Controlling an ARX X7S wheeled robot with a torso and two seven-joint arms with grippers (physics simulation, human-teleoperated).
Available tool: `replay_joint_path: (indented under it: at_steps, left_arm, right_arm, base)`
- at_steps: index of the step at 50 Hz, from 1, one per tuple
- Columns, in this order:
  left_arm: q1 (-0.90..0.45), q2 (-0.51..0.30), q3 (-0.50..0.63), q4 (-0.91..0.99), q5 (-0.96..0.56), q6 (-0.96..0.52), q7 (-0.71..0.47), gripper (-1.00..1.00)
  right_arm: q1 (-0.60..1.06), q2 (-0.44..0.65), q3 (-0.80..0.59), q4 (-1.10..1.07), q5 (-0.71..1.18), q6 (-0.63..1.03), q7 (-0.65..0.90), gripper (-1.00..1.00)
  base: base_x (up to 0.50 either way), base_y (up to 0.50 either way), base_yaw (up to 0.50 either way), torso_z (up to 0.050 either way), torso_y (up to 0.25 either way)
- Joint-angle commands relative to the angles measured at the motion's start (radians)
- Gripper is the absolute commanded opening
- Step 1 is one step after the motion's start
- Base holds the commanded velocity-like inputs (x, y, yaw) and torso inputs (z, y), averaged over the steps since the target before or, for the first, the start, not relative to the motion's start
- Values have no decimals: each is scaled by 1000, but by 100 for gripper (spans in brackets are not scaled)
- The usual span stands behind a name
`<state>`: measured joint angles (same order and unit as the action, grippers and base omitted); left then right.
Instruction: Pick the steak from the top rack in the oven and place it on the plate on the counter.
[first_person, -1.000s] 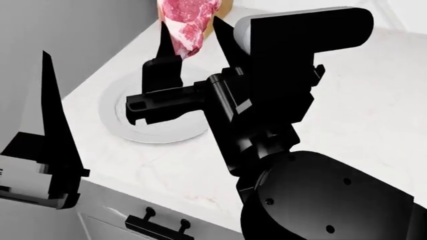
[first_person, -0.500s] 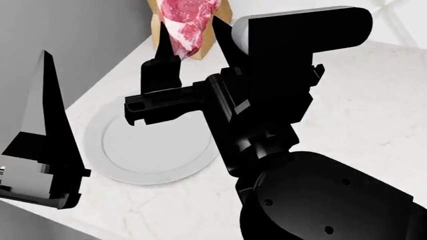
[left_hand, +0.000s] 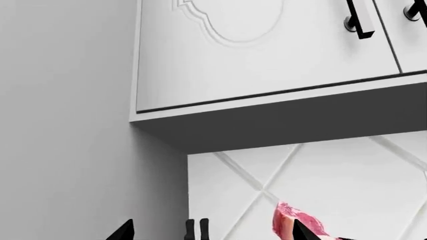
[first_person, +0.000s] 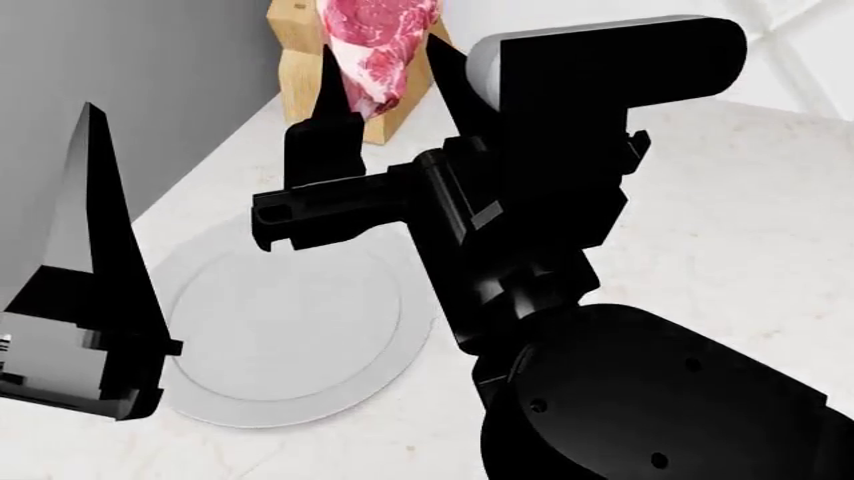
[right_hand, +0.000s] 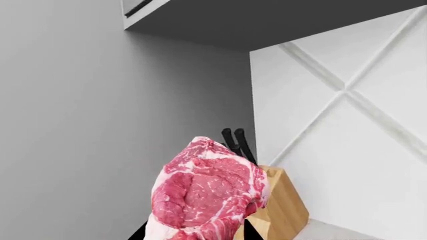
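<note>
The pink-red marbled steak hangs in the air with my right gripper shut on it, one black finger on either side. The right wrist view shows the steak close up between those fingers. The round white plate lies on the white counter, nearer to me than the steak and below it. My left gripper is open with nothing in it, off the plate's left side, where one tall finger shows. The steak also shows in the left wrist view. The oven is out of view.
A wooden knife block stands on the counter behind the steak, its black handles pointing up. A grey wall borders the counter on the left. White upper cabinets hang above a tiled backsplash.
The head view has advanced over the counter: the plate now sits lower and nearer, the knife block shows more fully, and the counter's front edge has dropped out. The steak stays gripped.
</note>
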<state>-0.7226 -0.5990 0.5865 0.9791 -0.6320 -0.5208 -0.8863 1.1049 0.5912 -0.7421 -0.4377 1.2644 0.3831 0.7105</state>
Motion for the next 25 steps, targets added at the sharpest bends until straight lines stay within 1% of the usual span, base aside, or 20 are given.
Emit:
replay_joint_path:
  at_steps: [1, 8, 18, 25]
  left_arm:
    - [1, -2, 7, 0, 1, 5, -5, 100]
    - [-6, -5, 5, 4, -7, 2, -10, 100]
    - [-11, -9, 8, 11, -14, 1, -18, 100]
    - [-9, -11, 12, 3, -8, 12, -15, 100]
  right_arm:
    - [2, 2, 11, -6, -23, 2, -7, -100]
    - [1, -8, -5, 21, -36, 12, -18, -100]
    - [10, -112, -72, 197, -99, 0, -149, -100]
    - [-9, -145, -96, 273, -111, -12, -205, -100]
  base:
    - [0, 0, 0, 0, 0]
    - [0, 0, 0, 0, 0]
    - [0, 0, 0, 0, 1]
    - [0, 0, 0, 0, 0]
